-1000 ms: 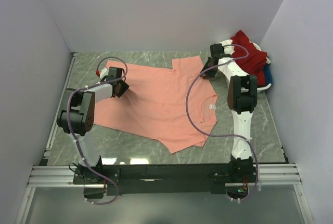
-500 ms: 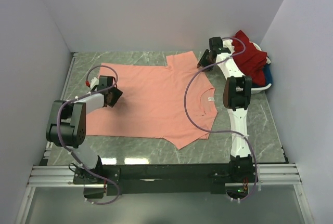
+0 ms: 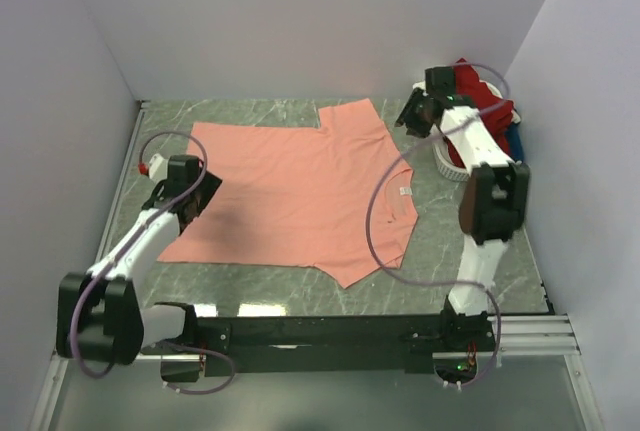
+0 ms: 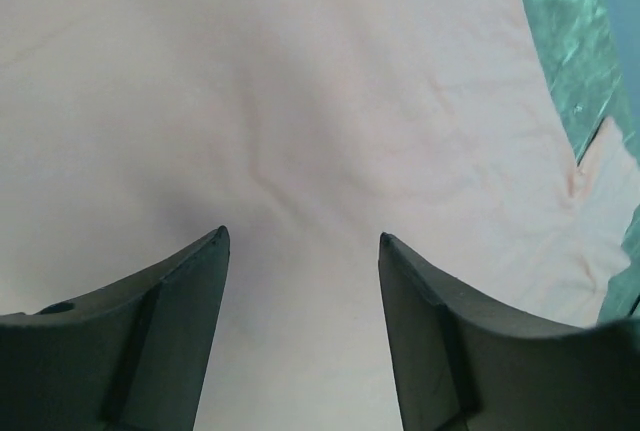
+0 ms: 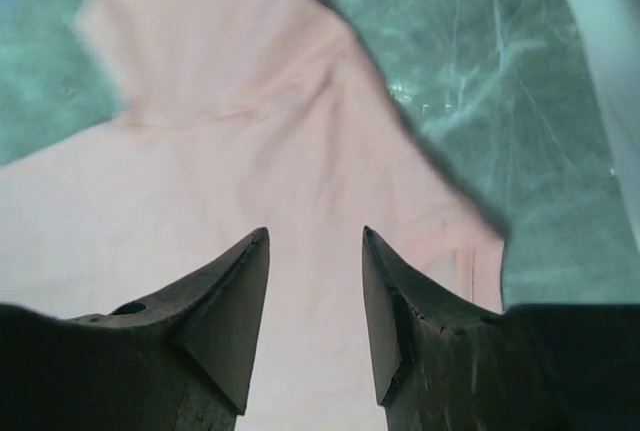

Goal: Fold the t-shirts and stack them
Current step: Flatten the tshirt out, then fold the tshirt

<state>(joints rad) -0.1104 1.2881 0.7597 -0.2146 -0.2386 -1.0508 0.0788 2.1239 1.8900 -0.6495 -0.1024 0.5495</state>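
Observation:
A salmon-pink t-shirt (image 3: 295, 186) lies spread flat on the green marble table, its small white neck label (image 3: 406, 191) to the right. My left gripper (image 3: 195, 196) is open and empty just above the shirt's left edge; the left wrist view shows pink cloth (image 4: 300, 101) between the open fingers (image 4: 303, 236). My right gripper (image 3: 415, 116) is open and empty above the table beside the shirt's far right sleeve (image 5: 190, 31), with pink cloth below it in its wrist view (image 5: 315, 236). Dark red (image 3: 485, 101) and blue (image 3: 515, 141) shirts sit piled at the far right.
A white basket (image 3: 450, 163) holds the piled shirts in the far right corner. Grey walls close in the table on the left, back and right. Bare marble (image 3: 480, 241) shows right of the shirt and along the near edge (image 3: 260, 286).
The shirt was drawn left and back and now lies flatter. My left arm has pulled back toward the near left. My right arm has swung right, toward the basket.

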